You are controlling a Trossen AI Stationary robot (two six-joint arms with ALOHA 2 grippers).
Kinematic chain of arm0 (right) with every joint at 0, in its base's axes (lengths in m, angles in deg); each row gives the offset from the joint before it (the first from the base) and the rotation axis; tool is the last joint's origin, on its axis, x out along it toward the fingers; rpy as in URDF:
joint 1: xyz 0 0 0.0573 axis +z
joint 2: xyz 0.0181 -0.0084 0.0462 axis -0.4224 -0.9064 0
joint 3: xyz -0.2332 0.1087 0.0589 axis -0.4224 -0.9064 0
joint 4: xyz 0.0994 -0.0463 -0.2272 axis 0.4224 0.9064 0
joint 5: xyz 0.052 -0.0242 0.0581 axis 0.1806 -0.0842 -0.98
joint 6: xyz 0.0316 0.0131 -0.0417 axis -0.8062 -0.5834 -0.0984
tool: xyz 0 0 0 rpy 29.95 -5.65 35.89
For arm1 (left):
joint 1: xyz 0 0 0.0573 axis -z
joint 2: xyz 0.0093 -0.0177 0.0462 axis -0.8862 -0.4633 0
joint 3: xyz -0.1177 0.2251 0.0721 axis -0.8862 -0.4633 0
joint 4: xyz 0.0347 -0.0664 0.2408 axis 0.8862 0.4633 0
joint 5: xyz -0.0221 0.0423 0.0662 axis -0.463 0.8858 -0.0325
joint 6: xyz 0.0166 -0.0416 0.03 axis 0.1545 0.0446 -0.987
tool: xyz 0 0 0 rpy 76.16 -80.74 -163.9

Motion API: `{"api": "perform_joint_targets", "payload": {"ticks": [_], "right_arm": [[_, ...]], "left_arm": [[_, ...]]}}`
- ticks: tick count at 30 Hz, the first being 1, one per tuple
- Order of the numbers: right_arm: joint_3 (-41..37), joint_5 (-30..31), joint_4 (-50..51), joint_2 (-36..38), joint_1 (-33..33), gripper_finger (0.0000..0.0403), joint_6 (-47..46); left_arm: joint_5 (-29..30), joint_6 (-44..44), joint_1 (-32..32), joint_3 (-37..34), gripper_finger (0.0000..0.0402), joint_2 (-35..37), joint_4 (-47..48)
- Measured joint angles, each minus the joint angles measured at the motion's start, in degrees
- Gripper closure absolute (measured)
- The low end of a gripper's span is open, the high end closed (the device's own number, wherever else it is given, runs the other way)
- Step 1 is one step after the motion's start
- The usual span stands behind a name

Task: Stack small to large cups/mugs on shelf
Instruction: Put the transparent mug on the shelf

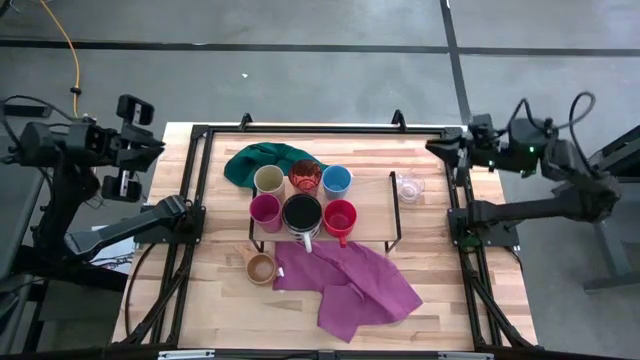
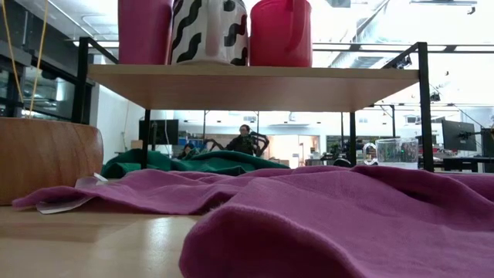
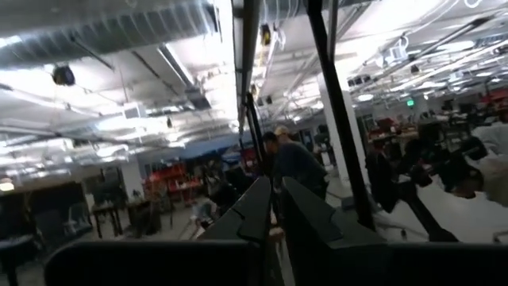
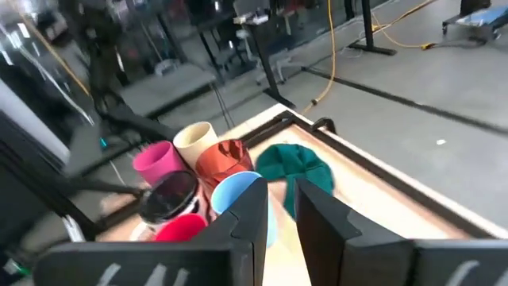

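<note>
High view: I count six cups on the shelf (image 1: 375, 232); glass cup (image 1: 409, 186) just beside it, wooden cup (image 1: 260, 267) on the table, both left to place.
Low view: striped mug (image 2: 209, 31) on shelf.
Left wrist: left gripper (image 3: 275, 208) nearly closed, empty, parked off-table.
Right wrist: right gripper (image 4: 282, 204) slightly parted, empty, raised at table edge.

Six cups (image 1: 301, 194) on shelf (image 1: 372, 226); two beside it.
</note>
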Motion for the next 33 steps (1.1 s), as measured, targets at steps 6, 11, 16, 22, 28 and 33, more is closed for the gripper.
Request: {"api": "perform_joint_targets", "payload": {"ticks": [6, 11, 16, 22, 28, 33], "right_arm": [[-15.03, 0.07, -4.69, 11.41, 0.00, 0.0345, -10.05], [-22.79, 0.11, -4.68, 18.24, 0.00, 0.0345, -15.53], [-28.95, 1.81, -4.70, 24.66, -0.02, 0.0345, -19.81], [-36.88, 5.81, -3.83, 33.45, -0.02, 0.0345, -32.11], [-41.05, 8.72, -2.34, 34.93, -0.02, 0.0345, -40.93], [-41.05, 10.59, -0.12, 33.28, -0.03, 0.0346, -42.05]], "left_arm": [[-0.38, -3.90, 0.01, 1.05, 0.0378, 1.82, 6.57], [6.09, -9.57, 0.00, 2.93, 0.0378, 5.26, 21.89], [13.14, -10.88, 0.00, 2.08, 0.0378, 10.31, 31.93], [19.88, -10.30, 0.00, 1.52, 0.0378, 16.81, 38.12], [26.89, -9.42, 0.02, 1.49, 0.0378, 20.78, 45.70], [29.06, -8.96, 0.01, 1.15, 0.0378, 20.90, 50.11]]}}
